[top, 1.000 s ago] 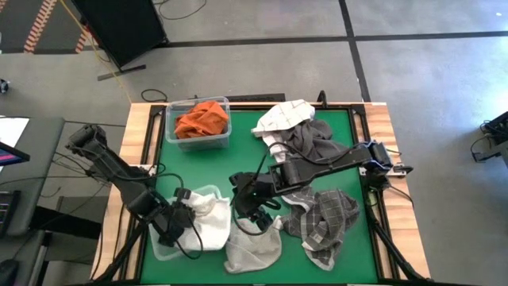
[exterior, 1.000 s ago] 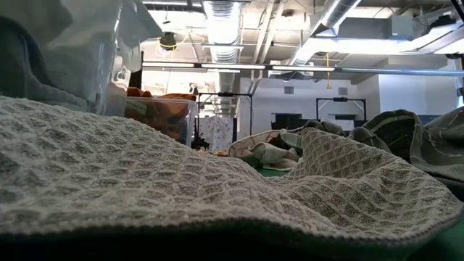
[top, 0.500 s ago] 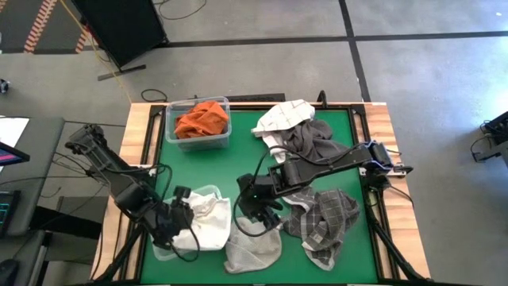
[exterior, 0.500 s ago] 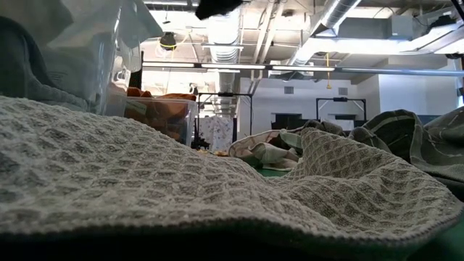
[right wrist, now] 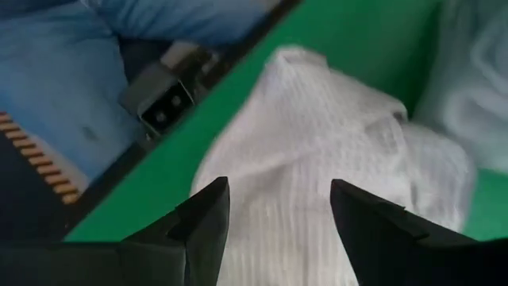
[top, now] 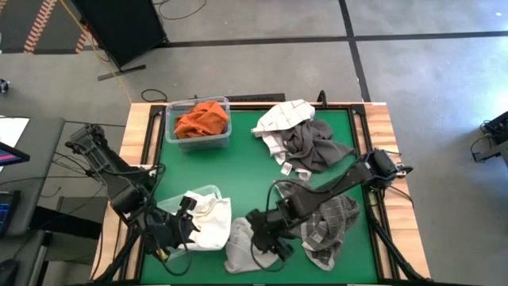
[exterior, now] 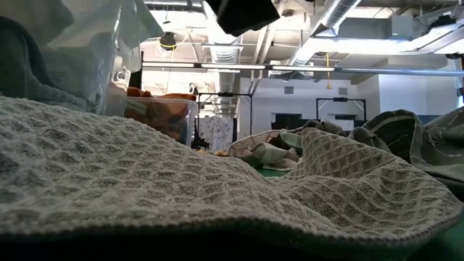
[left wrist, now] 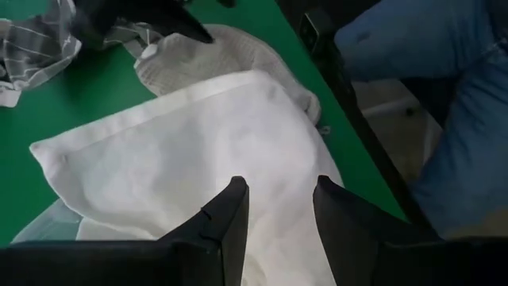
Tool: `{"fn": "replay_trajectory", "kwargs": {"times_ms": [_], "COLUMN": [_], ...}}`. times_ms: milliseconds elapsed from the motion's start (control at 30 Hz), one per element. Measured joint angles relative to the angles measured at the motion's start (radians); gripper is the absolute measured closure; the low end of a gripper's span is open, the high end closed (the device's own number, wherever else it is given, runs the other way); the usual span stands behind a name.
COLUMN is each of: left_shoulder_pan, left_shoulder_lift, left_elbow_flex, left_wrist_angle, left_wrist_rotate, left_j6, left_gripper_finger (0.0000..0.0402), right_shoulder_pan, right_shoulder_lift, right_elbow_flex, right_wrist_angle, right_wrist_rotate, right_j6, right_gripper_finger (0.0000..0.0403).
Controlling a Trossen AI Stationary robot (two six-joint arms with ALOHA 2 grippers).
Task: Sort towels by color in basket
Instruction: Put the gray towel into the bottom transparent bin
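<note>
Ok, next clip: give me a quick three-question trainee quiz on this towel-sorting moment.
1. True or false: the orange towels lie in a clear bin.
2. The right gripper is over which towel? A) checked towel B) waffle-weave white towel C) dark grey towel
3. Fill in: the left gripper, open, is over the smooth ____ towel.

Key: 1 true; 2 B; 3 white.
</note>
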Motion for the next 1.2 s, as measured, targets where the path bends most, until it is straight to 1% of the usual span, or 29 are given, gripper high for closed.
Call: {"fn": "replay_trajectory", "kwargs": {"times_ms": [200, 333, 433, 633, 767, 867, 967, 1033, 1100, 1167, 1200], "left_shoulder_pan": [0.005, 0.006, 0.006, 0.006, 0.006, 0.006, 0.006, 0.006, 0.006, 0.006, 0.006], "left_shoulder_lift": [0.01, 0.01, 0.01, 0.01, 0.01, 0.01, 0.01, 0.01, 0.01, 0.01, 0.01], "left_elbow_flex": [0.0, -0.002, -0.005, -0.005, -0.005, -0.005, -0.005, -0.005, -0.005, -0.005, -0.005], "left_wrist_angle": [0.054, 0.081, 0.076, 0.078, 0.078, 0.079, 0.078, 0.077, 0.076, 0.076, 0.076], "left_wrist_rotate": [-0.003, -0.007, -0.023, -0.026, -0.027, -0.029, -0.031, -0.031, -0.031, -0.031, -0.031], "left_j6": [0.001, 0.0, 0.0, -0.008, -0.006, -0.004, -0.004, -0.004, -0.005, -0.006, -0.006], "left_gripper_finger": [0.0266, 0.0266, 0.0266, 0.0266, 0.0266, 0.0266, 0.0266, 0.0266, 0.0266, 0.0266, 0.0266], "right_shoulder_pan": [0.001, -0.013, -0.015, -0.021, -0.025, -0.025, -0.027, -0.032, -0.034, -0.035, -0.037], "right_shoulder_lift": [0.0, 0.0, 0.0, 0.0, 0.041, 0.112, 0.155, 0.17, 0.179, 0.181, 0.181], "right_elbow_flex": [-0.133, -0.215, -0.272, -0.332, -0.337, -0.329, -0.295, -0.273, -0.237, -0.21, -0.202], "right_wrist_angle": [0.198, 0.294, 0.419, 0.561, 0.588, 0.608, 0.596, 0.555, 0.501, 0.447, 0.427], "right_wrist_rotate": [0.01, 0.028, 0.029, 0.029, 0.028, 0.023, 0.029, 0.05, 0.083, 0.099, 0.102], "right_j6": [-0.005, -0.086, -0.128, -0.174, -0.171, -0.152, -0.151, -0.15, -0.142, -0.146, -0.154], "right_gripper_finger": [0.0159, 0.0158, 0.0158, 0.0158, 0.0158, 0.0158, 0.0158, 0.0162, 0.0178, 0.0212, 0.0237]}}
